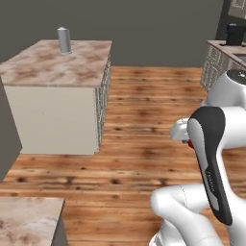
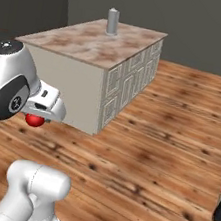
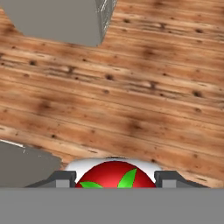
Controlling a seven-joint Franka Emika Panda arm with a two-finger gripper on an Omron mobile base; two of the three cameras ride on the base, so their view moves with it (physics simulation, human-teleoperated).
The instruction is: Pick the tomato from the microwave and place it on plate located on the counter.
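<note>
Clamping the tomato (image 3: 115, 175) between the jaws, green stem leaves facing the hand camera, red skin pressed by a dark finger tip (image 3: 62, 178) on each side. Carried in the air over the wooden floor (image 2: 168, 142), well clear of any desk. Seen from the right base camera as a small red ball (image 2: 34, 120) tucked under the white hand; from the left base camera as a red sliver (image 1: 190, 143) beside the arm's dark joint. Standing ahead: a kitchen island (image 1: 62, 91) with a mottled beige-and-brown stone top, pale sides and patterned panels on one face. Resting upright on its far end: a grey cylinder (image 1: 64, 40). Showing at the far right of the left view: another stone-topped desk (image 1: 226, 48) with a dark appliance (image 1: 235, 34) on it. Brand marks on the arm's dark panels.
</note>
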